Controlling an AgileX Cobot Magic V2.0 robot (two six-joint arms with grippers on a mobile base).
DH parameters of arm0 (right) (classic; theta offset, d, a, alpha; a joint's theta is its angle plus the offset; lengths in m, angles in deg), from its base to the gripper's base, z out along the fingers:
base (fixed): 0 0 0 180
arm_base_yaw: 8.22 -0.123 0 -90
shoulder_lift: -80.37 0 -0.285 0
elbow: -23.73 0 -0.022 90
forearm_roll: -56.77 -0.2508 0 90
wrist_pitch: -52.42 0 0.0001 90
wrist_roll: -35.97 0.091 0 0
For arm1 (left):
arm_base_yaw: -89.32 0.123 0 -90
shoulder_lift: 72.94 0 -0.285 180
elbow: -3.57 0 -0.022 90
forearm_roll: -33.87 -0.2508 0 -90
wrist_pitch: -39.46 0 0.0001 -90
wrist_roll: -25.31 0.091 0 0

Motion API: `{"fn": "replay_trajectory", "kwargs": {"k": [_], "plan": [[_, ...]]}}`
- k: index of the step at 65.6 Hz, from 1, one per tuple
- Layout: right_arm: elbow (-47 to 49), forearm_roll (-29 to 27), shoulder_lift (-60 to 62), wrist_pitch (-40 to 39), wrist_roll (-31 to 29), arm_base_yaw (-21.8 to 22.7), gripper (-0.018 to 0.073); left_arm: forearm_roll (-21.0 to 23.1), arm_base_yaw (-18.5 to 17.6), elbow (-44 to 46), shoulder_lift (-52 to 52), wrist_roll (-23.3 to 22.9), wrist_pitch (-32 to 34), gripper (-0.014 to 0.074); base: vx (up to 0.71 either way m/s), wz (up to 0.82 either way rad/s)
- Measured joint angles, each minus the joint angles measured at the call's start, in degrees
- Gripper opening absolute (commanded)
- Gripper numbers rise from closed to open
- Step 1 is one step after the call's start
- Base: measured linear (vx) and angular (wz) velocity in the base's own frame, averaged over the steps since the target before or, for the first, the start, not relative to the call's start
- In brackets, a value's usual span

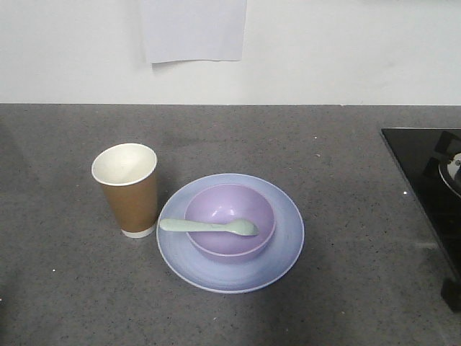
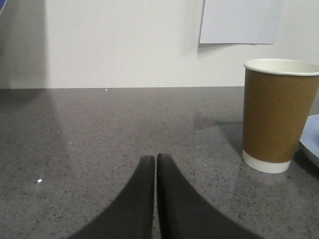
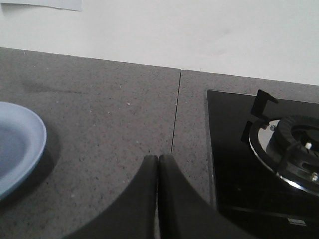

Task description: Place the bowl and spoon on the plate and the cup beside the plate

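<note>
Arrangement looks finished: bowl [image 1: 230, 220] and spoon [image 1: 209, 226] on plate [image 1: 284, 252], cup [image 2: 278, 113] right of the closed, empty left gripper [image 2: 156, 158]; right gripper [image 3: 158, 158] likewise closed, empty. Nothing remains.

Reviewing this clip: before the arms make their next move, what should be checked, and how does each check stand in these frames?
1. Bowl on the plate: ok, it sits inside the rim.
2. Spoon on the setting: ok, it lies across the bowl with its handle pointing toward the cup.
3. Cup beside the plate: ok, upright on the counter to the plate's left; whether they touch, cannot tell.
4. Left gripper free: ok, fingers together, holding nothing, low over bare counter short of the cup.
5. Right gripper free: ok, shut and empty, between the plate's edge and the stove.
6. Cup contents: ok, looks empty from above.
</note>
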State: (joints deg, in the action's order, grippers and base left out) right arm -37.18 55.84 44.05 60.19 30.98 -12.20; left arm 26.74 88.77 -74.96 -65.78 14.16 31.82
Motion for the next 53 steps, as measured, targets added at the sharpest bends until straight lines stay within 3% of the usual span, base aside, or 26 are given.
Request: {"fn": "replay_trajectory", "kwargs": {"k": [22, 53], "plan": [[-16.9, 0.2, 22.1, -0.7, 2.3, 0.0, -0.0011, 0.0, 0.0, 0.0, 0.0, 0.0, 0.0, -0.0006, 0.00, 0.00], [-17.9, 1.7, 29.3, 0.1, 3.0, 0.0, -0.0011, 0.0, 0.0, 0.0, 0.0, 0.0, 0.0, -0.0006, 0.00, 0.00]]}}
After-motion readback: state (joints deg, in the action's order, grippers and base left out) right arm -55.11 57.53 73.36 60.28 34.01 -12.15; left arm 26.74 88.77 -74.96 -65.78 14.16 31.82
